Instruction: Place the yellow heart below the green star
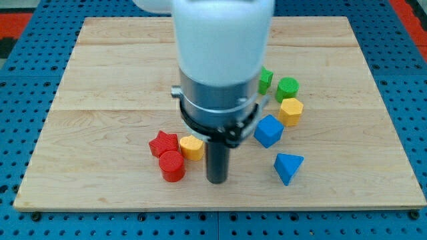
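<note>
The yellow heart lies at the lower middle of the wooden board, touching the red star on its left. The green star is up and to the right, partly hidden behind the arm's body. My tip rests on the board just right of and slightly below the yellow heart, with a small gap between them. The arm's white and grey body covers the middle of the board.
A red cylinder sits below the red star and heart. A green cylinder, a yellow hexagon, a blue cube and a blue triangle stand to the right of my tip.
</note>
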